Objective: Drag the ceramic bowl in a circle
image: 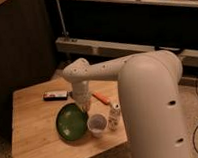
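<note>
The ceramic bowl (pixel 71 123), green, glossy and shallow, is held over the wooden table (pixel 35 142) near its front middle. My gripper (pixel 84 107) points down from the white arm (pixel 143 91) and meets the bowl's upper right rim, shut on it. The arm's wrist hides part of that rim.
A small translucent cup (pixel 97 125) stands touching or nearly touching the bowl's right side. A small white bottle (pixel 113 117) is just right of the cup. An orange object (pixel 101 98) lies behind them. A flat black item (pixel 55 96) sits at the back left. The table's front edge is close to the cup.
</note>
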Action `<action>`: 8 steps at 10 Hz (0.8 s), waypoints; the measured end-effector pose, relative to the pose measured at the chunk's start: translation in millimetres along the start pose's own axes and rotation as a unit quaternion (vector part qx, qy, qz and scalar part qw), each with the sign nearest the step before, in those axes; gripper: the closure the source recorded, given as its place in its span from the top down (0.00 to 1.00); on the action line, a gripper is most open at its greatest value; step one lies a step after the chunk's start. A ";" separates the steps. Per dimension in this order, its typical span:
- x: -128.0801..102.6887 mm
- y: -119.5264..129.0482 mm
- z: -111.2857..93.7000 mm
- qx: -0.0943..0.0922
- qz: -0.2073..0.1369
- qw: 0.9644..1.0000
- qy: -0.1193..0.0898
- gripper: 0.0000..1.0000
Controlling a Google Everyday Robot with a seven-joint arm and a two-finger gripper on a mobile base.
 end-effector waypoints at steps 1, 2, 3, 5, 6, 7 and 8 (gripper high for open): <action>1.9 23.9 2.6 -0.008 -0.017 1.000 -0.002 0.00; -0.2 49.3 5.3 -0.016 -0.037 0.999 -0.003 0.00; -7.9 78.1 7.1 -0.024 -0.058 0.998 -0.006 0.00; -35.4 120.8 6.7 -0.037 -0.087 0.995 -0.015 0.00; -60.4 142.7 5.4 -0.044 -0.098 0.994 -0.024 0.00; -78.1 152.3 4.3 -0.046 -0.103 0.993 -0.028 0.00; -102.4 160.2 4.0 -0.046 -0.107 0.993 -0.032 0.00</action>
